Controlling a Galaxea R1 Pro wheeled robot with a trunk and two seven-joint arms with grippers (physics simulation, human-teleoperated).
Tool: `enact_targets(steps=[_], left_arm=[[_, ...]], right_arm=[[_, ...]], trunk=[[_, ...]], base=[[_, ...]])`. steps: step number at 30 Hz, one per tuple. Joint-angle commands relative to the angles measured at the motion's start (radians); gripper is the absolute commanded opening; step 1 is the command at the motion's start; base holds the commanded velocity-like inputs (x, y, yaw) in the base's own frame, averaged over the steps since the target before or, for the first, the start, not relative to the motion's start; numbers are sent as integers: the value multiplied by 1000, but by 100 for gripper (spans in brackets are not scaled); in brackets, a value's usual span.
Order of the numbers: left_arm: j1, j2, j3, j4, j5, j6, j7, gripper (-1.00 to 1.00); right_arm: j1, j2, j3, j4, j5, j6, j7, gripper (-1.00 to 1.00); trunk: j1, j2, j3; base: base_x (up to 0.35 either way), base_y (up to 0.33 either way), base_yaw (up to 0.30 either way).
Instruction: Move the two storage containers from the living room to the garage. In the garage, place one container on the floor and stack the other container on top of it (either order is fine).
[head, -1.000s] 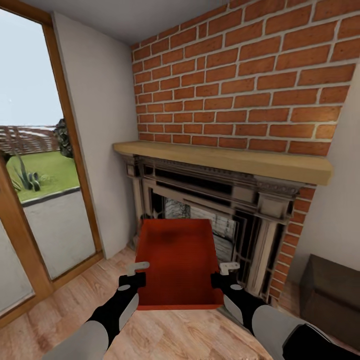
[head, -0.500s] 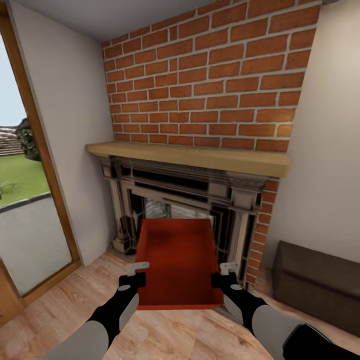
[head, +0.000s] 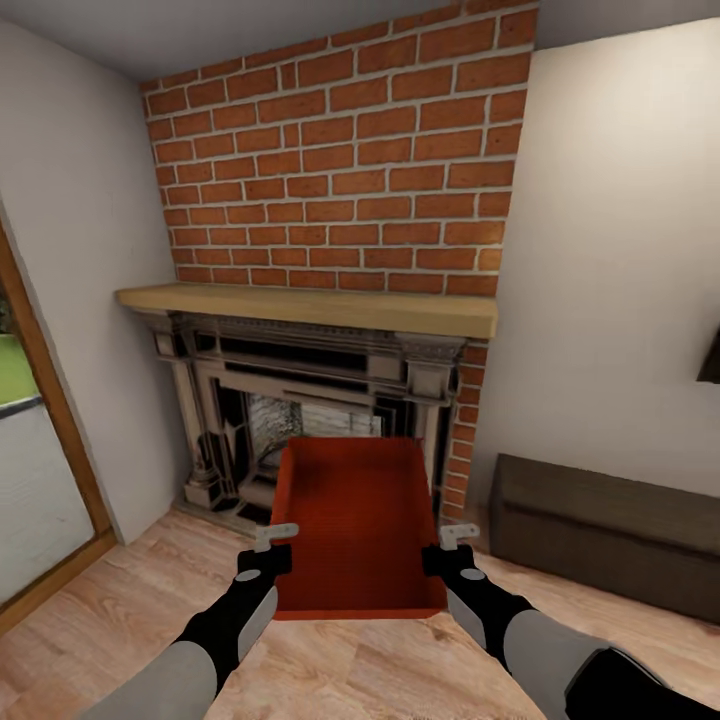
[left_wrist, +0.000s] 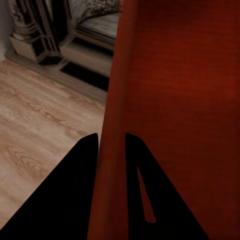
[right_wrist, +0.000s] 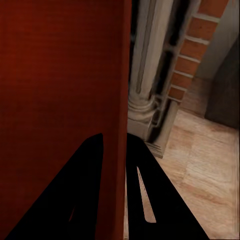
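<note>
Our whole view has swung to the right since a second ago: the glass door (head: 30, 490) has slid almost out at the left edge, the brick fireplace (head: 320, 330) has shifted leftward, and a low dark chest (head: 610, 535) against the pale wall has come further into sight on the right. That is our camera turning with the body, not the room moving. Against our arms the container (head: 355, 525) sits just as it did, so we read this as turning on the spot while carrying.

We hold one orange-red container out in front of us, above the wood-plank floor (head: 110, 620), level and open side up, with nothing in it. Our left tool (head: 268, 552) pinches the thin left wall, one finger inside and one outside, as the left wrist view shows with the red wall (left_wrist: 112, 150) running between the two dark fingers (left_wrist: 82, 170). Our right tool (head: 452, 550) pinches the right wall the same way, the wall (right_wrist: 114, 150) clamped between its fingers (right_wrist: 90, 170).

As for progress, we judge the task barely begun. One container is lifted, but we are in the living room facing the fireplace. Ahead lie the trip to the garage, setting this container on the concrete, then fetching the other and stacking it on top.
</note>
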Motion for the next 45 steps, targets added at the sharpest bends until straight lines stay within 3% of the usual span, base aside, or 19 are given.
enact_targets(steps=[1,45], left_arm=[[0,-1,3,-4,-13,-36,15,-100],[0,0,1,-4,-13,-36,15,-100]], right_arm=[[0,11,-13,5,-21,-7,-31,-100],[0,11,-13,6,-22,-7,-32,-100]], trunk=[[0,-1,0],[0,-1,0]], base=[[-77,0,-288],[-2,0,-289]])
